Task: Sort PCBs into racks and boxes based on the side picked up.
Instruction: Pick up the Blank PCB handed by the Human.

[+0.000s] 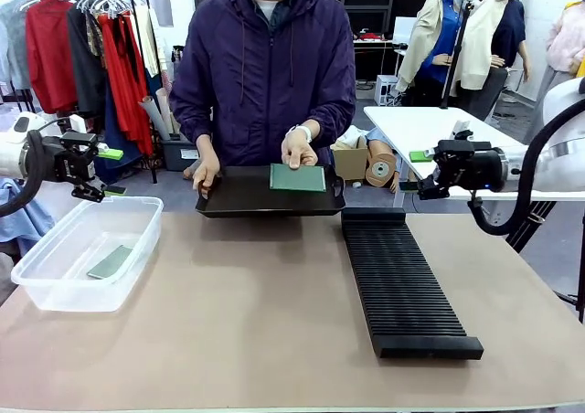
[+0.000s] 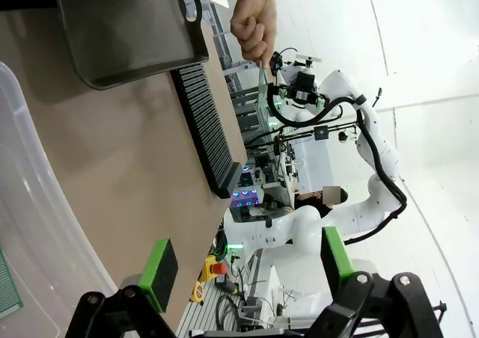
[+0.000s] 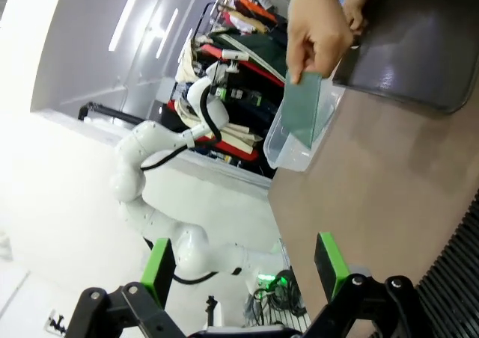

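Note:
A person's hand [image 1: 299, 148] holds a green PCB [image 1: 297, 177] by its top edge over a smooth black tray [image 1: 238, 198] at the far side of the table. The right wrist view shows this PCB [image 3: 303, 110] hanging upright from the fingers. A second PCB [image 1: 110, 262] lies in the clear box [image 1: 55, 280] at the left. The long black rack [image 1: 402, 280] lies right of centre. My left gripper [image 1: 111, 173] hovers open above the box's far edge. My right gripper [image 1: 413, 172] hangs open beyond the rack's far end. Both are empty.
The person's other hand [image 1: 206, 177] holds the tray's left end. Cardboard boxes and tape rolls [image 1: 370, 164] and a white table [image 1: 430, 130] stand behind the table. Bare brown tabletop [image 1: 247, 312] lies between box and rack.

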Controlling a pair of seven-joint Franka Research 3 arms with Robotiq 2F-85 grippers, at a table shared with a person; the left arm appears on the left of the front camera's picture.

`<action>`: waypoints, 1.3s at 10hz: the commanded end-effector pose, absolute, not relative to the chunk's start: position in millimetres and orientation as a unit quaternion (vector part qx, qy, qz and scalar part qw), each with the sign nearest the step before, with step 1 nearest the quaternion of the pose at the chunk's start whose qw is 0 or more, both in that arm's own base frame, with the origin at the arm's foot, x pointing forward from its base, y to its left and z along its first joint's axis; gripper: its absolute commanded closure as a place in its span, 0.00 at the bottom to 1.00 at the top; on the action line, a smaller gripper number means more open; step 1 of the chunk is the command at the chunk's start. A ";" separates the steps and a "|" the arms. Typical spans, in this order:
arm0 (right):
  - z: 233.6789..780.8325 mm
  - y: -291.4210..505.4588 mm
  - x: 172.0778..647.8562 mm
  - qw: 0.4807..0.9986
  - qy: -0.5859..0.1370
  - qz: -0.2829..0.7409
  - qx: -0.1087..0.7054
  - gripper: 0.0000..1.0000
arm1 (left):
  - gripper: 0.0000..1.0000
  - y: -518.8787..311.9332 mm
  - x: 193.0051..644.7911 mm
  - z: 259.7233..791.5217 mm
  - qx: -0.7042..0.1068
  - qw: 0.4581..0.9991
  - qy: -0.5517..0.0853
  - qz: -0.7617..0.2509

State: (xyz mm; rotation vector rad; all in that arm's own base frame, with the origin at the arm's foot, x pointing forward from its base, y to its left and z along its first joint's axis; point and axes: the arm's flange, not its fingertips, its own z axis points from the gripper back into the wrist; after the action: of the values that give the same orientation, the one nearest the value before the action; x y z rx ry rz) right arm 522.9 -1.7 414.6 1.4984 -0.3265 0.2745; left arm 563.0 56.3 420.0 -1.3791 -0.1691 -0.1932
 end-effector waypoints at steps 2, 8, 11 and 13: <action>413.1 17.1 555.5 0.716 -0.150 0.095 0.676 0.00 | 0.00 57.5 562.8 421.7 -0.634 0.764 -0.078 -0.091; 389.8 49.2 604.0 0.736 -0.127 0.099 0.658 0.00 | 0.00 57.5 562.8 421.7 -0.634 0.764 -0.078 -0.091; 389.1 65.1 615.7 0.734 -0.124 0.112 0.658 0.00 | 0.00 57.5 562.8 421.7 -0.634 0.764 -0.078 -0.091; 391.1 76.2 619.6 0.737 -0.121 0.116 0.655 0.00 | 0.00 57.5 562.8 421.7 -0.634 0.764 -0.078 -0.091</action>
State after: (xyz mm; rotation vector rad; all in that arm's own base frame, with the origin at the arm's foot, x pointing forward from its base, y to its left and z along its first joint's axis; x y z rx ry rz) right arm 610.6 68.9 385.4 1.4521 -0.2831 0.2743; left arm 563.1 56.3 420.1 -1.3790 -0.1692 -0.1934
